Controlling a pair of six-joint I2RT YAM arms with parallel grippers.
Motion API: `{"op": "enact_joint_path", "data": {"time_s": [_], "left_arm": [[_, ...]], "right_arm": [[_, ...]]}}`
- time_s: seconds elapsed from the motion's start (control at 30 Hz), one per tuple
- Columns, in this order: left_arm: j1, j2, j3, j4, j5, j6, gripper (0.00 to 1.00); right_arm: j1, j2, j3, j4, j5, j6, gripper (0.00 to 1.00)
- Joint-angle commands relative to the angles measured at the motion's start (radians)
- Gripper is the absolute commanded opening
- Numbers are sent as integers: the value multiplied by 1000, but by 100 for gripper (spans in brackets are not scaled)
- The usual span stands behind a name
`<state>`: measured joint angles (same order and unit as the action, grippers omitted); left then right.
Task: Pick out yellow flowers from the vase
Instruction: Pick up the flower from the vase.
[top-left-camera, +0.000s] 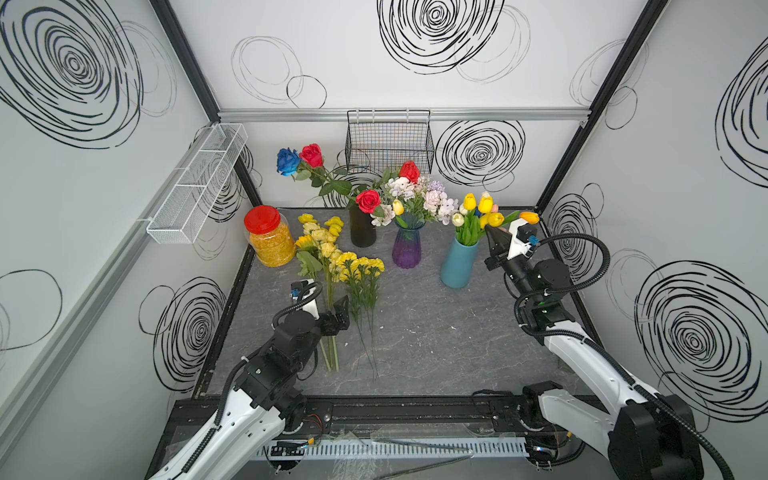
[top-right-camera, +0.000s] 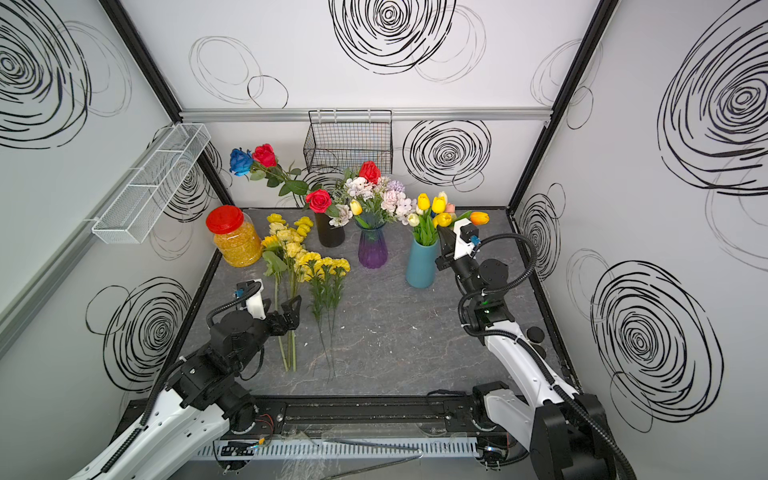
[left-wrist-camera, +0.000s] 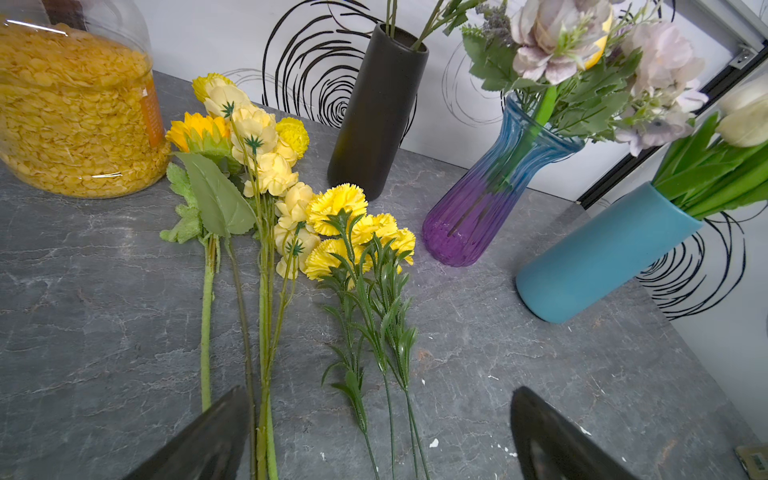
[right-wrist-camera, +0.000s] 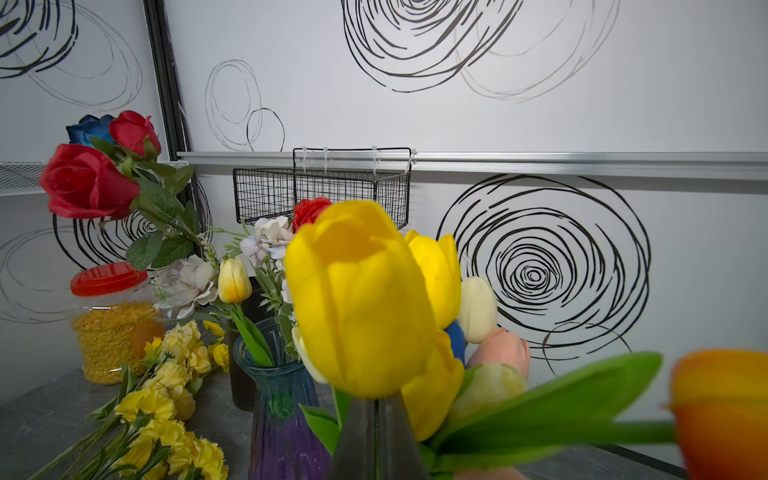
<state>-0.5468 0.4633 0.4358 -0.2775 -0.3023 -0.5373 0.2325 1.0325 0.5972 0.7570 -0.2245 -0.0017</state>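
Tight on the stem, right pincer (right-wrist-camera: 376, 405) just beneath yellow tulip (right-wrist-camera: 357, 299) bloom.

We see pale and bright yellow artificial flowers (top-left-camera: 328, 249) with green stems against the grey veined stone bench (top-left-camera: 436, 340). The matte black cylinder vase (top-left-camera: 363, 235) carries red fabric roses (top-left-camera: 368, 200) and one blue rose (top-left-camera: 287, 161). The ribbed glass vase (top-left-camera: 406, 251) fades from teal to purple. The plain turquoise vase (top-left-camera: 457, 266) shows yellow, cream and orange tulips (top-left-camera: 484, 204). Black scribbled spirals mark the white panel walls (top-left-camera: 332, 62).
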Motion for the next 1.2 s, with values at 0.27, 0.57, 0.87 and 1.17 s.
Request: {"op": "enact_joint_path", "data": {"time_s": [0.27, 0.57, 0.87, 1.17], "left_arm": [[5, 2, -2, 53, 10, 11, 99], [1, 29, 9, 68, 32, 9, 99], [-90, 73, 50, 98, -3, 23, 97], [-349, 167, 164, 174, -87, 174, 95]], "right_arm": [[0, -61, 144, -137, -31, 40, 0], [5, -181, 269, -335, -65, 67, 0], [10, -295, 333, -445, -116, 121, 0], [17, -347, 386, -586, -272, 242, 0]]}}
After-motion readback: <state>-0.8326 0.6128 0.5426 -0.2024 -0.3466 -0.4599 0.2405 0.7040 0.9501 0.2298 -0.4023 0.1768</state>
